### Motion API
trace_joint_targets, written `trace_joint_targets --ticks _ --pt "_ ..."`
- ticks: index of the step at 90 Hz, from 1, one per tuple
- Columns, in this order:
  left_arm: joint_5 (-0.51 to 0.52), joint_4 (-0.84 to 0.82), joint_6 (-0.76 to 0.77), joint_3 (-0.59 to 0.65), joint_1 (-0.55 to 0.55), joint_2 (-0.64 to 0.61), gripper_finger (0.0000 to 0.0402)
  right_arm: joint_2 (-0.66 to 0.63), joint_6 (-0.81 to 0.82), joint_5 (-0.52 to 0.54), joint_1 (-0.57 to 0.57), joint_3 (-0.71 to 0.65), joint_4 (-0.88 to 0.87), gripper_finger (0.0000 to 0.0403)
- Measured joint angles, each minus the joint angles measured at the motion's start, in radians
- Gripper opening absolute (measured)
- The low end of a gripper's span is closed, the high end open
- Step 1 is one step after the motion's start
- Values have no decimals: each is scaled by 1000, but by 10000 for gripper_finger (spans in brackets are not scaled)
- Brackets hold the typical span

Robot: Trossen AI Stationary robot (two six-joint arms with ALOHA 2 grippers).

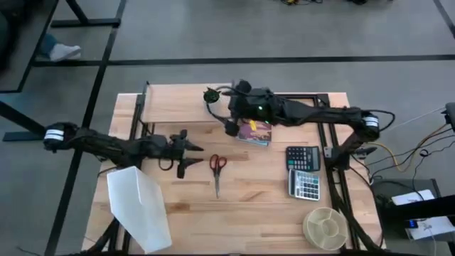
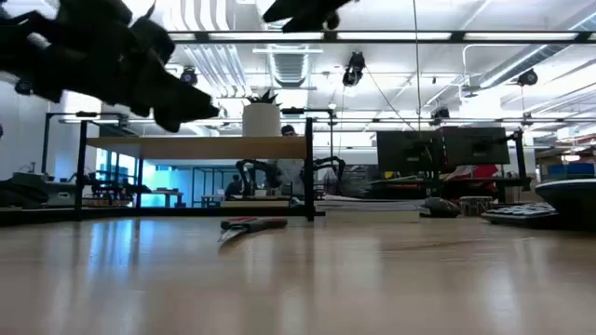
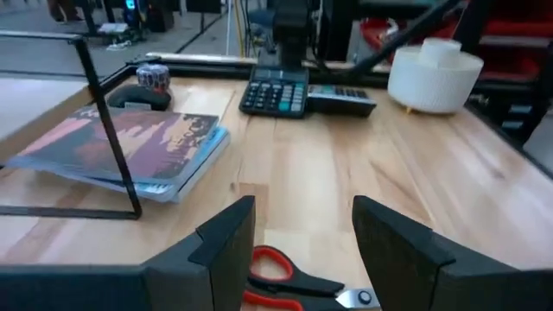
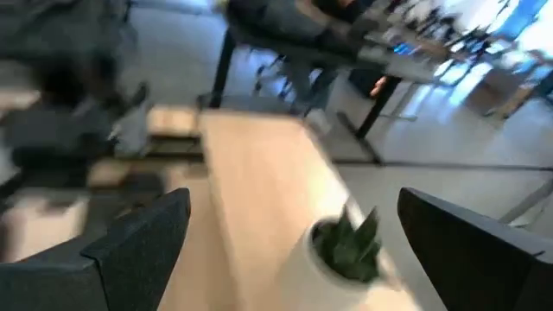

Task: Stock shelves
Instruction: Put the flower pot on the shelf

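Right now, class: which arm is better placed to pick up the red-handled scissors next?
Left. The left gripper is open just beside the scissors, facing them. The right gripper is open over the plant pot on the shelf, farther away.

Materials and finishes, tabletop scene

Tabletop [image 1: 263, 199] is seen as pale wood planks, smooth with a satin sheen; riser shelf [image 1: 174, 105] board is matching light wood on thin black metal legs. Scissors [image 1: 217, 171] are noted with glossy red plastic handles and bare metal blades. Book [image 3: 130, 149] cover looks glossy paper. File holder [image 1: 141, 206] appears matt white plastic; one calculator dark plastic, the other light silver-grey.
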State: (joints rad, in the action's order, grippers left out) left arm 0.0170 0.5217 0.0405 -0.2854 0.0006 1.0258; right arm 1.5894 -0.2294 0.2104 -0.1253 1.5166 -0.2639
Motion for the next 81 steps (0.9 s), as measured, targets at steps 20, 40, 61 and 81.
trace_joint_targets --ticks 20,40,61,81 --pt "99 -4 -46 -82 1 43 181 -25 123 12 106 -1 -263 394" --pt "288 -18 -75 -149 45 95 180 -19 280 131 229 -55 -375 393" --pt "285 -48 -28 -249 162 226 156 -16 447 233 342 -161 -315 393" --pt "201 -45 -23 -355 217 341 129 -16 555 263 400 -218 -248 393"
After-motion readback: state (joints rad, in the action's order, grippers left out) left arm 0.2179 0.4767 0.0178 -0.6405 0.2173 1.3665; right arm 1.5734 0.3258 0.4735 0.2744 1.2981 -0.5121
